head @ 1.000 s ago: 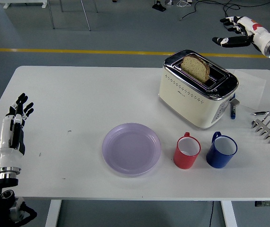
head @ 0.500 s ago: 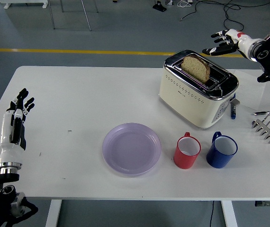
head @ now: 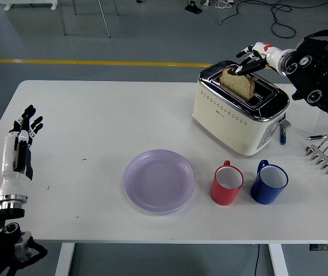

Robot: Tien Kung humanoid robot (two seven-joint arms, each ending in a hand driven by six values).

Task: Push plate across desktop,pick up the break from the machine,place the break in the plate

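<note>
My bread (head: 239, 84) sits with its lower part sunk in the toaster (head: 240, 110) slot, so only the top shows. My right hand (head: 255, 56) is by its top edge, but I cannot tell whether my fingertips touch it. My right arm runs off the right edge. My left arm leaves at the bottom left corner. The metal rack (head: 327, 155) is partly cut by the right edge. The toaster hides no part of the pen (head: 283, 131).

On the white table (head: 95, 115) we see a red mug (head: 227, 184) just beside a blue mug (head: 269, 183), with a metal rack (head: 327, 155) and a pen (head: 325, 137) near the right edge.
</note>
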